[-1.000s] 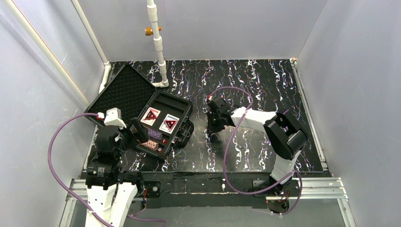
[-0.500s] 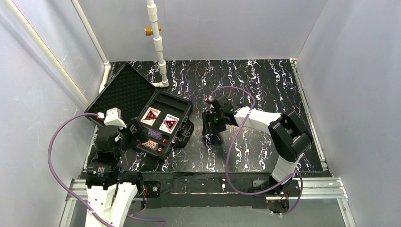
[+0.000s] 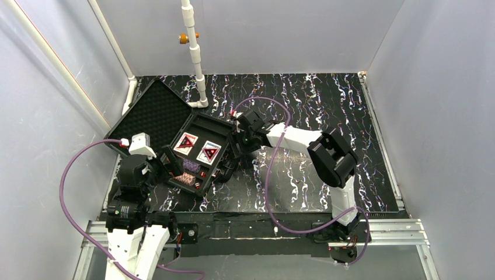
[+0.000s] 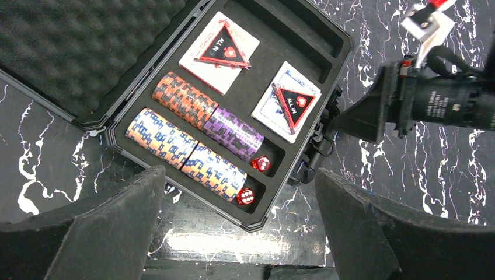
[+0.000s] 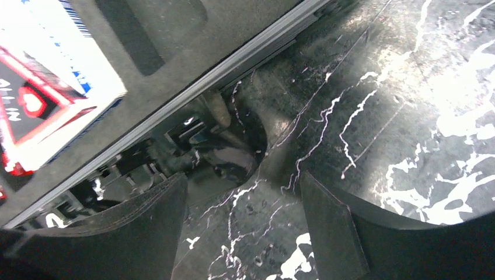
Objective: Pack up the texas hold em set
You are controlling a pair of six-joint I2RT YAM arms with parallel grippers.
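Note:
The black case [image 3: 153,112] lies open at the left, foam lid tipped back. Its tray [image 4: 327,41] holds two card decks [image 4: 220,52] [image 4: 287,100], each with a red triangle on top. Beside them lie rows of chip stacks [image 4: 184,96] [image 4: 213,169] and two red dice [image 4: 261,164] [image 4: 246,196]. My left gripper [image 4: 239,233] hovers open over the tray's near corner, holding nothing. My right gripper [image 3: 238,142] is open at the tray's right side. Its fingers [image 5: 146,227] stand just off the case handle [image 5: 225,154], with the handle's end and table in view between them.
A white pipe [image 3: 195,58] stands at the back beside the lid. Grey walls close in the black marbled table [image 3: 327,105] on three sides. Purple cables loop from both arms [image 3: 274,192].
The right gripper has opened and swung left across the table, from mid-table to the handle side of the case. The left arm has stayed still.

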